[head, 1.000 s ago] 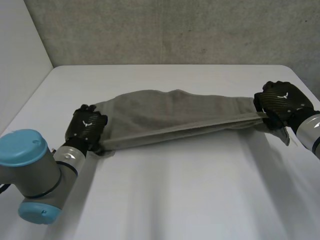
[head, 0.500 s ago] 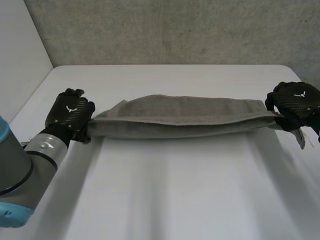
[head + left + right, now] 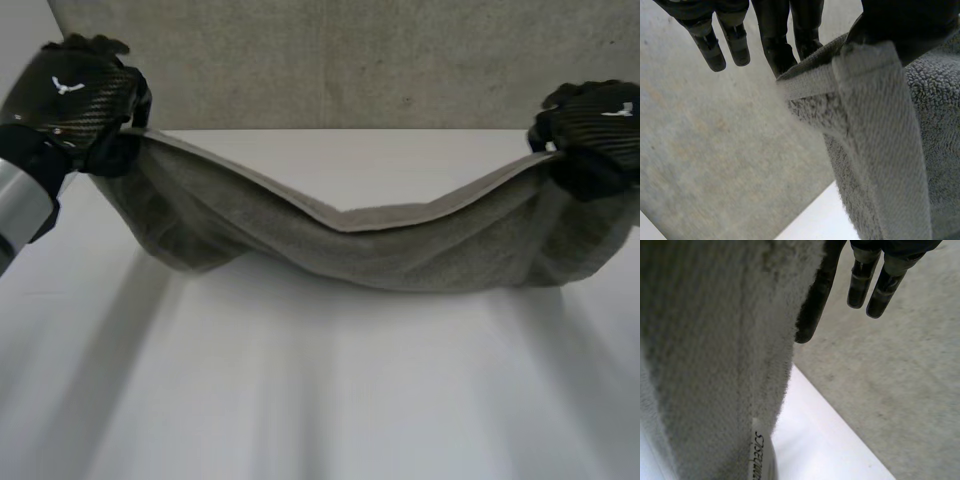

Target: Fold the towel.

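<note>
The towel (image 3: 340, 245) is hanging in the air across the middle of the frame, stretched between the two hands and sagging in a shallow curve toward the centre, with its lower edge hovering close above the white table (image 3: 320, 400). The left hand (image 3: 75, 105) is sitting in the upper left corner of the frame, raised in front of the grey wall (image 3: 340, 60), and is gripping the towel's left end. In the left wrist view, the thumb is pressing down on the hemmed corner of the cloth while two fingers (image 3: 775, 40) are closing in behind it, so the corner is being pinched; the two other fingers are pointing out straight and free beside the cloth. The right hand (image 3: 595, 130) is sitting at the upper right edge of the frame, at about the same height, and is gripping the towel's right end, which is drooping below it. In the right wrist view, one of its fingers (image 3: 820, 295) is lying tight against the edge of the cloth, two more are sticking out free beside it, and a small printed label (image 3: 759, 460) is hanging from the towel's hem beyond the fingertips.
</note>
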